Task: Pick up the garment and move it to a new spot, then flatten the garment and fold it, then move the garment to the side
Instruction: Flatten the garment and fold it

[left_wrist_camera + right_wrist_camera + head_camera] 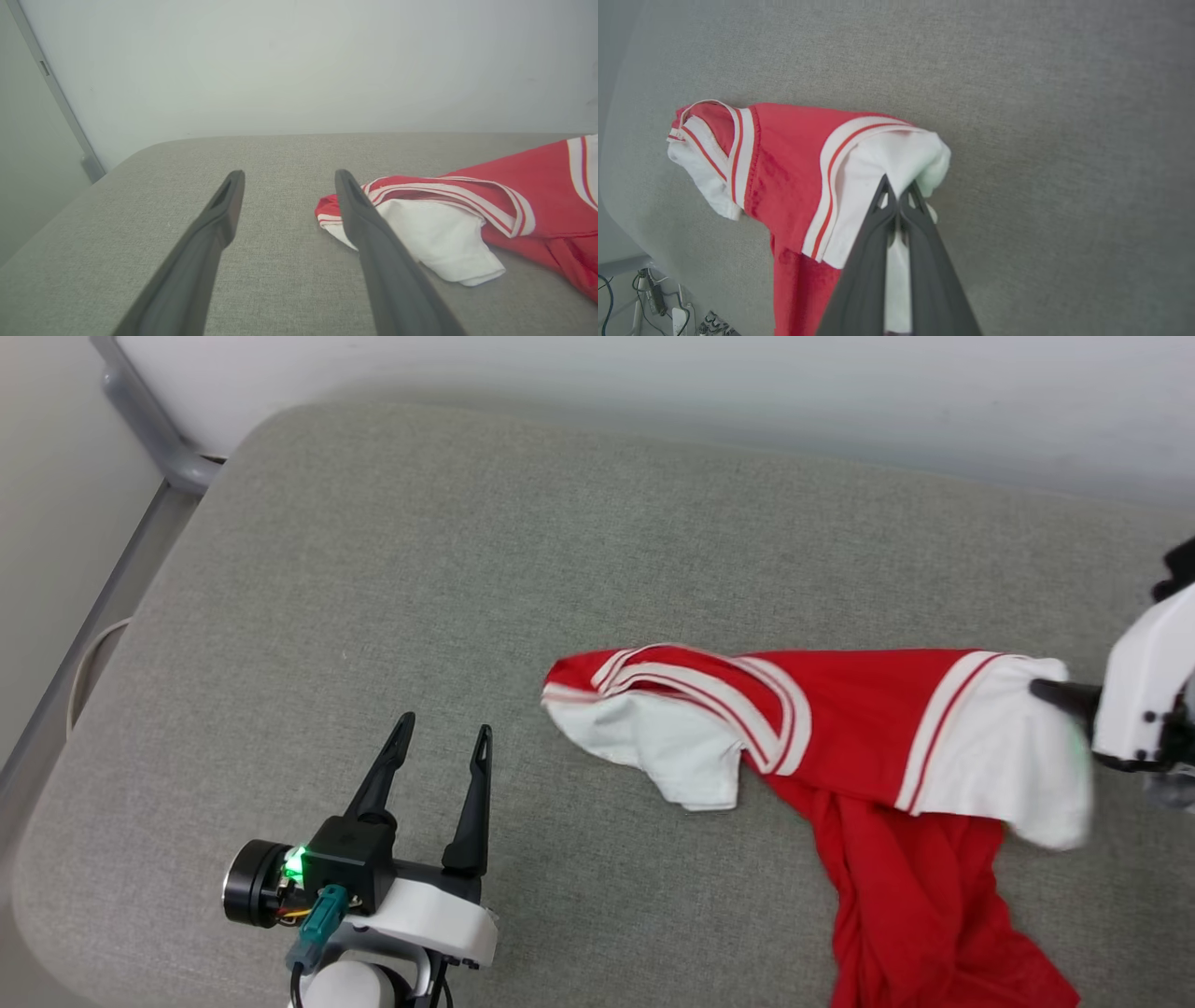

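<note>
1. Red shirt (859, 709) out on the grey cushion (467, 541), stretched sideways from the middle toward the cushion's right edge, and it's bunched, not flat.
2. Right hand (1050, 695) is in at the right edge, fingers pressed together and clamped on the white sleeve (1008, 756). The right wrist view shows it clearly: both dark tips meet with white cloth pinched between them (896, 186).
3. The other sleeve (672, 747) lies folded over near the middle of the cushion, striped trim on top, white cloth spilling toward the near edge.
4. The red body of the shirt trails down from under the held sleeve toward the near right corner, heavily creased.
5. Left hand (445, 728) sits over the near left part of the cushion, fingers wide apart, holding nothing, and well clear of the shirt (537, 196).
6. Pale wall (653, 373) runs behind the far edge, with a grey rail (149, 429) off the far left corner.
</note>
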